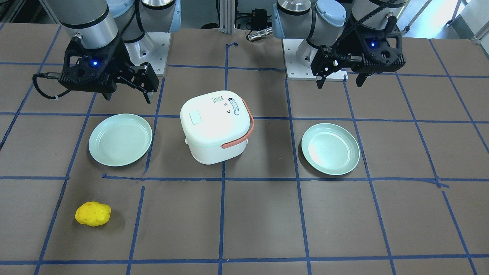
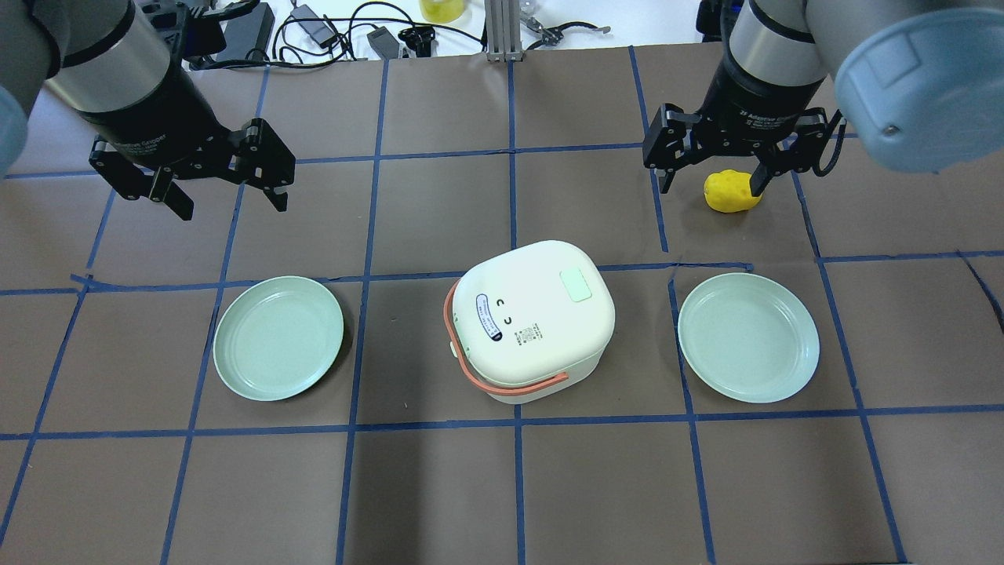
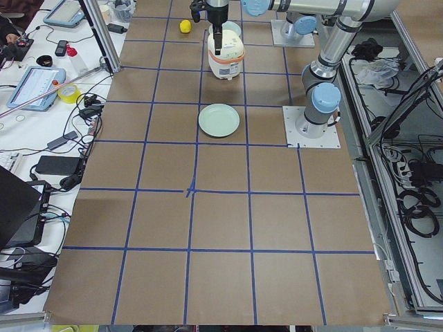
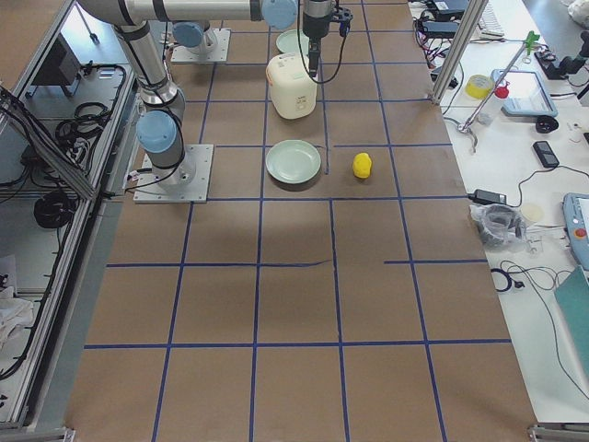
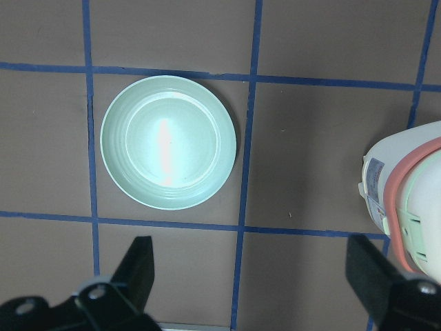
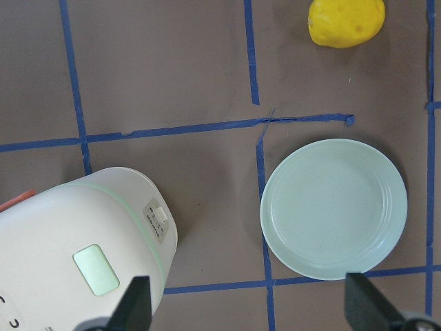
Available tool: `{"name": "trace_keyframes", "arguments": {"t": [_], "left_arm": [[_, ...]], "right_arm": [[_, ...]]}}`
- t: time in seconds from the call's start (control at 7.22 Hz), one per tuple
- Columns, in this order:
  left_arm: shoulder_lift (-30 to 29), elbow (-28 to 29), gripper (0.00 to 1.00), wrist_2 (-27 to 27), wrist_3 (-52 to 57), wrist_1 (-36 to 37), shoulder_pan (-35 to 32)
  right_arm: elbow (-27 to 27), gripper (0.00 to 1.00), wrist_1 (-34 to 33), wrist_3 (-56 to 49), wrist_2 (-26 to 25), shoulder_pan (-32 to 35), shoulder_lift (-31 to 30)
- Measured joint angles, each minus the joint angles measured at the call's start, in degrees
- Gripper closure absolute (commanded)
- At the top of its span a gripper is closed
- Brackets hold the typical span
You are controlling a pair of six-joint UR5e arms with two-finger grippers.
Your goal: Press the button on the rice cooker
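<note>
A white rice cooker (image 1: 216,126) with an orange handle stands at the table's middle, lid shut; it also shows in the overhead view (image 2: 537,318). A pale green rectangular button (image 2: 578,285) sits on its lid. The right wrist view shows a small front panel (image 6: 157,219) on its side. My left gripper (image 2: 234,208) is open and empty, held above the table, back and to the left of the cooker. My right gripper (image 2: 711,190) is open and empty, beyond the cooker on its right, near the right-hand plate, with a yellow potato (image 2: 731,191) some way off.
Two pale green plates lie either side of the cooker: one on my left (image 2: 278,337), one on my right (image 2: 749,337). The brown table has a grid of blue tape. Cables and devices lie beyond the table's far edge (image 2: 337,31).
</note>
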Motion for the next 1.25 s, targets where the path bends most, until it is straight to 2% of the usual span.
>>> {"name": "trace_keyframes", "arguments": {"t": [1.11,1.25], "left_arm": [[-0.03,0.0,0.0,0.0,0.0,0.0,0.0],[-0.02,0.0,0.0,0.0,0.0,0.0,0.0]], "right_arm": [[-0.51,0.0,0.15,-0.01,-0.31,0.35,-0.63],[-0.66,0.15,0.13,0.04,0.59,0.52,-0.66]]}}
